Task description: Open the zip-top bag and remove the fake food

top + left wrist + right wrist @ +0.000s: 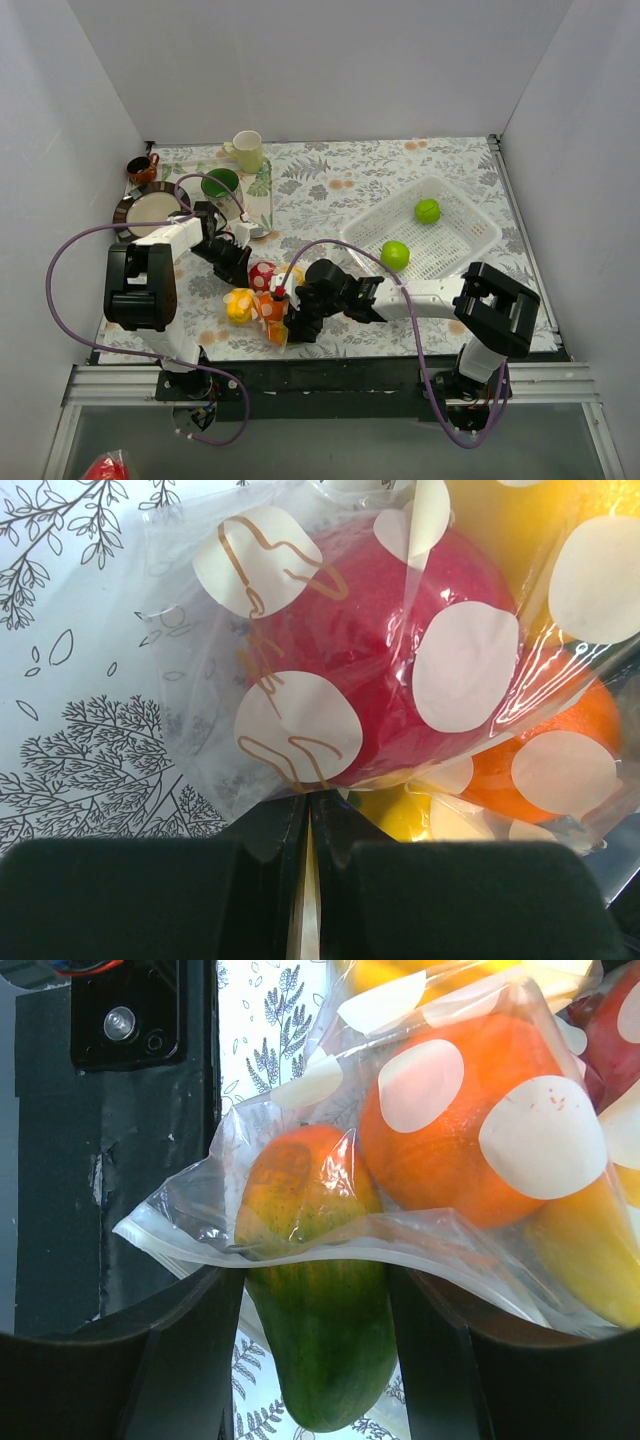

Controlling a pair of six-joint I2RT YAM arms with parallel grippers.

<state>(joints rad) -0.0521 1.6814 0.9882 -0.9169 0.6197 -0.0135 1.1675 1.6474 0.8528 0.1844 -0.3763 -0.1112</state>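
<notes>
Currently, items as found:

- Zip-top bag [190,1215]: clear film printed with white dots. It lies on the floral table [350,190] near the front edge, between the two arms, with its mouth toward the right arm.
- Fake food [268,303], in the bag: one red piece [360,630], one orange piece [450,1150] and two yellow pieces [240,305], all pressed together under the film.
- Green-and-orange fruit [320,1360]: partly out of the bag's mouth. The zip strip lies across its middle and the green end is outside.
- Out of the bag: one green fruit [428,210] and a second green fruit [395,254]. Both are in the white basket [455,230], to the right of the bag and apart from it.
- Left gripper [307,830]: clenched, with its fingers pressed together on the bag's edge just below the red piece.
- Right gripper [315,1290]: its fingers are open on both sides of the green-and-orange fruit, not yet grasping it.
- Far left of the table: cream mug [247,150], green mug [222,184], brown cup [140,170] and plate [150,212].
</notes>
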